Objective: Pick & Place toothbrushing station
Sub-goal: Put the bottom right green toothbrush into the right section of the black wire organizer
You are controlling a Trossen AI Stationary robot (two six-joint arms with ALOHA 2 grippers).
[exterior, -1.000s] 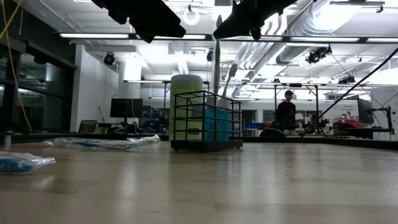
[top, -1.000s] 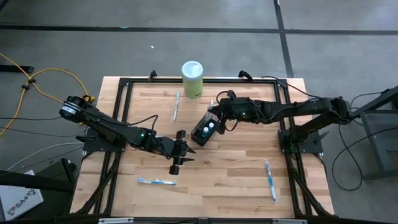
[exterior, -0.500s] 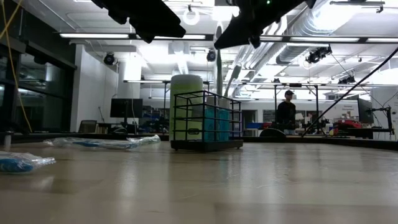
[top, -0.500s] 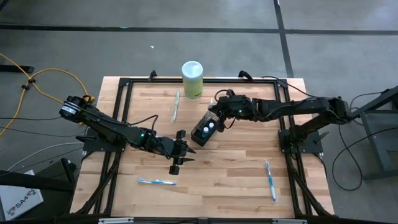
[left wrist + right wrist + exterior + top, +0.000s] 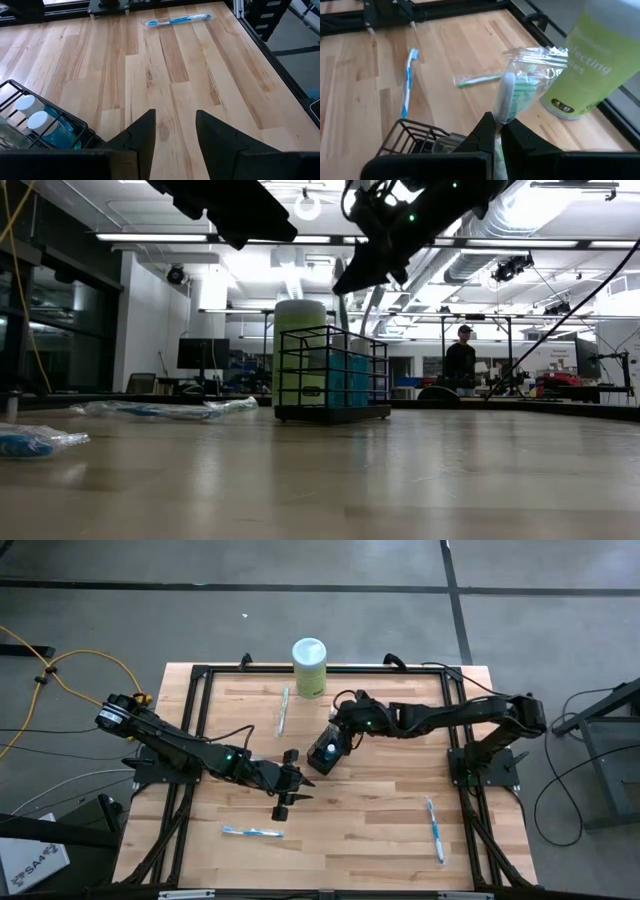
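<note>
On the wooden worktop [image 5: 330, 480] stood a black wire basket [image 5: 333, 375] with teal tubes [image 5: 345, 380] inside it, and a pale green canister [image 5: 300, 350] rose just behind it on the left. Dark arm parts hung in from above: one bulky piece at upper left [image 5: 225, 205], another [image 5: 400, 225] slanting down over the basket, its tip above the basket's rim. A wrapped toothbrush [image 5: 165, 410] lay far back on the left, and another blue wrapped one [image 5: 30, 442] sat at the left edge. Far behind, a person [image 5: 460, 365] stood among benches and monitors.
</note>
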